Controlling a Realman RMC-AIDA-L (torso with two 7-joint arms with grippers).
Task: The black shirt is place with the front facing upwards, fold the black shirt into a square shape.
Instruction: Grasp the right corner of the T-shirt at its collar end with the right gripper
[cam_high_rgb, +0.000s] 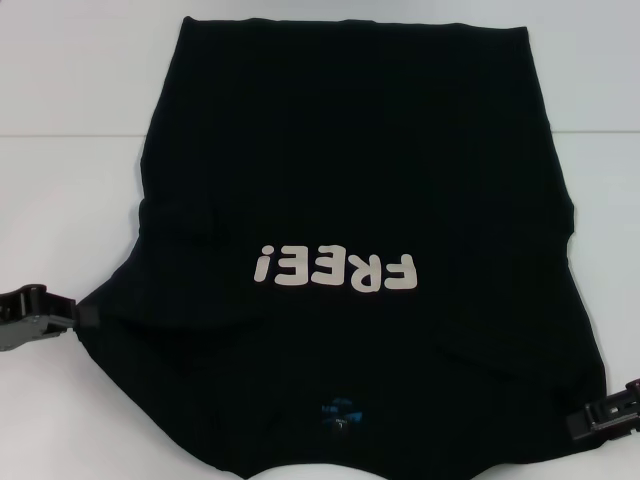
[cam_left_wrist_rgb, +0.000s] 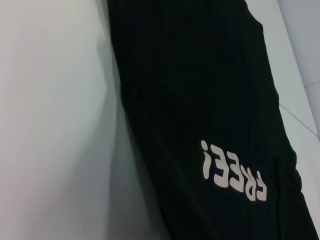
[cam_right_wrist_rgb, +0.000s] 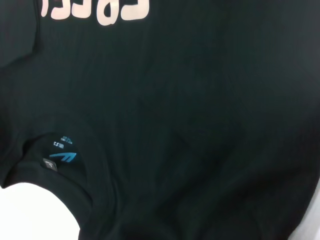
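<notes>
The black shirt (cam_high_rgb: 350, 190) lies flat on the white table with its front up. Its white "FREE!" letters (cam_high_rgb: 335, 268) read upside down from the head view, and the blue neck label (cam_high_rgb: 340, 413) is at the near edge. My left gripper (cam_high_rgb: 72, 316) is at the shirt's near left edge, shut on a corner of cloth that is drawn to a point toward it. At the near right edge, my right gripper (cam_high_rgb: 590, 420) touches the cloth. The left wrist view shows the shirt (cam_left_wrist_rgb: 200, 100) and its letters (cam_left_wrist_rgb: 232, 172). The right wrist view shows the collar and label (cam_right_wrist_rgb: 62, 155).
The white table (cam_high_rgb: 70, 120) shows bare on both sides of the shirt and beyond its far edge. A seam in the tabletop (cam_high_rgb: 60, 135) runs across behind the shirt. Folds crease the cloth near both sides.
</notes>
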